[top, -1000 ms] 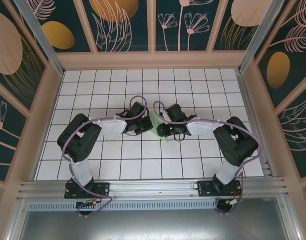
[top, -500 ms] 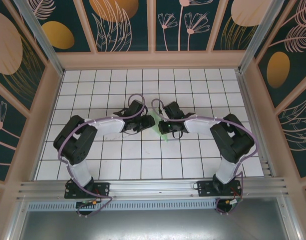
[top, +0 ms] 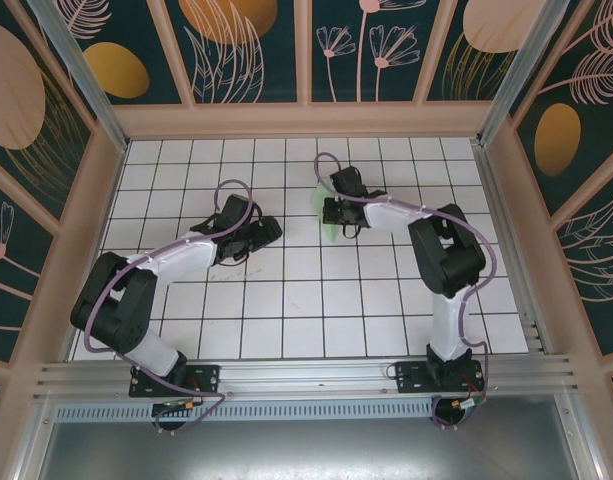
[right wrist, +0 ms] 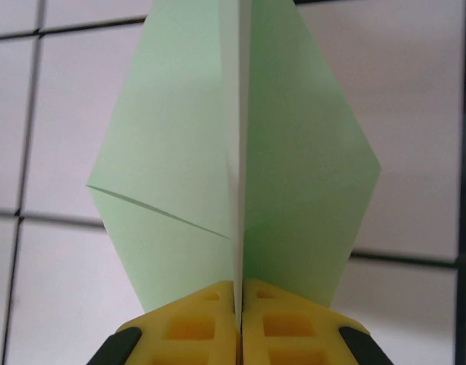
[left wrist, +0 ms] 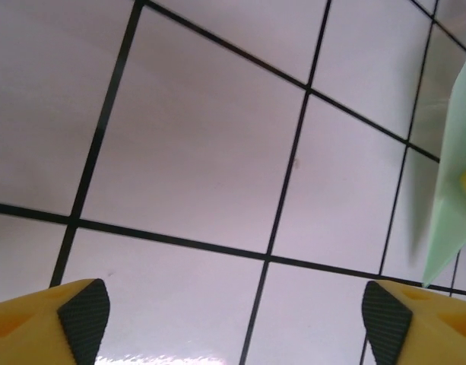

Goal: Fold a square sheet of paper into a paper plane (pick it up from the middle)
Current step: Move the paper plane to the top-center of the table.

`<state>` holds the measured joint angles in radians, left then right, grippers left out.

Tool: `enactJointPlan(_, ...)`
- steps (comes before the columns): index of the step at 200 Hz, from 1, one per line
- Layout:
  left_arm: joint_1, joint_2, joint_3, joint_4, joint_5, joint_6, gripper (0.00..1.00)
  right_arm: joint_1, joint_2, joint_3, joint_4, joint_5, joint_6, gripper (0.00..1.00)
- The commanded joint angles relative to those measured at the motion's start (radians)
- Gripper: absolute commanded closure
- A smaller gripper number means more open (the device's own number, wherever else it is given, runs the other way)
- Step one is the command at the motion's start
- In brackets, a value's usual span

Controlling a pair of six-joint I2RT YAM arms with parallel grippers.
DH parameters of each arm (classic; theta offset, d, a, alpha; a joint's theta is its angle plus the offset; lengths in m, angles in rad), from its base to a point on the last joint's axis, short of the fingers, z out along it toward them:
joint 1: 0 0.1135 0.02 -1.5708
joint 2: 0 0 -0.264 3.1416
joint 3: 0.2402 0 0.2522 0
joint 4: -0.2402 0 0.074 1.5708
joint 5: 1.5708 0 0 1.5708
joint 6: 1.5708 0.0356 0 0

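Tail of the paper plane (right wrist: 293, 175) hidden inside right pincer (right wrist: 238, 304)

I work in a robot test cell, a lab rig and not a home or a shop. My desk (top: 286, 300) is a white board ruled in a black grid of squares. Pale beige framed walls (top: 86, 230) box it in on 3 sides, set with dark teal panels (top: 246, 50) printed with leaves and orange discs. My left arm (top: 176, 258) and right arm (top: 441, 255) are bolted to an aluminium rail (top: 306, 375) at the near edge, purple cables (top: 233, 182) looping off them.
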<state>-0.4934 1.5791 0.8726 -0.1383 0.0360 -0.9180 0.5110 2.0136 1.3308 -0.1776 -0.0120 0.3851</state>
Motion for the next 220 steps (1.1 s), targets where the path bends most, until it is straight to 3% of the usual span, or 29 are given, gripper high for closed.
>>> enactJointPlan(1,0.001,-0.022,-0.013,-0.029,-0.036,0.014,0.09,-0.022,0.059,0.101,-0.090,0.061,0.034,0.90)
enactJointPlan(65,0.001,-0.023,-0.020,-0.026,-0.045,0.019,0.01,-0.037,0.166,0.237,-0.162,0.072,0.011,0.82)
enactJointPlan(182,0.001,-0.010,-0.019,-0.032,-0.046,0.024,0.02,-0.006,0.271,0.276,-0.204,0.126,-0.003,0.79)
enactJointPlan(220,0.001,-0.028,0.004,-0.065,-0.109,0.055,0.01,0.000,0.232,0.333,-0.241,0.155,-0.009,0.75)
